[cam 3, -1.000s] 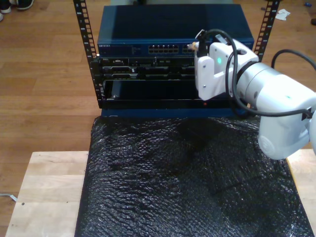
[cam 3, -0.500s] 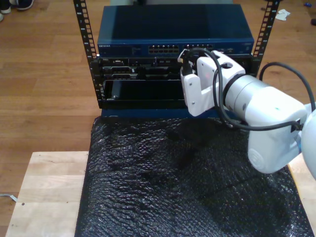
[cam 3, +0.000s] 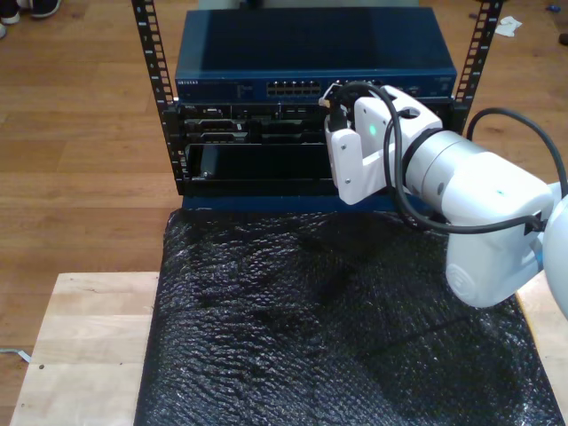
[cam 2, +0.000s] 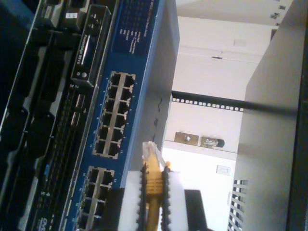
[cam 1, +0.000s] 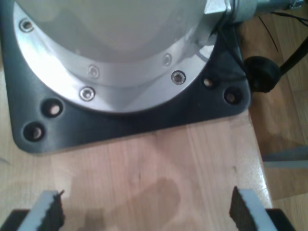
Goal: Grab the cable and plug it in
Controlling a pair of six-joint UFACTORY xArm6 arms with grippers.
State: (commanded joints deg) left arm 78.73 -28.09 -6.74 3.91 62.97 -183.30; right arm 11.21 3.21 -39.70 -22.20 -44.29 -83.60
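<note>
Nearest to you in the second wrist view, my second pincer (cam 2: 153, 199) is pinching the cable (cam 2: 153, 180): its two black ribbed pads (cam 2: 142, 192) press against the yellow-orange boot from either side, and the clear plug (cam 2: 150, 150) juts out just past the fingertips. Straight ahead of that plug tip stands the blue network switch (cam 2: 137, 72), with one block of ports (cam 2: 113, 115) just beyond the plug and a second block (cam 2: 94, 192) alongside the pincer's own body. You can see that the plug is close to the switch face, but whether it touches you cannot tell. Farther past the ports, the darker rack units (cam 2: 57, 96) run beside the switch.

In the exterior view, the white second arm (cam 3: 470, 191) reaches from the exterior view's right, over the black bubble-wrap mat (cam 3: 328, 328) on the desk (cam 3: 80, 346), up to the switch's front row of ports (cam 3: 293, 89).

My first pincer (cam 1: 144, 211) is spread, its two pads (cam 1: 240, 209) well apart above bare wooden desk (cam 1: 159, 163). Just beyond it sits a black base plate (cam 1: 134, 118) carrying a round metal arm base (cam 1: 110, 53).
</note>
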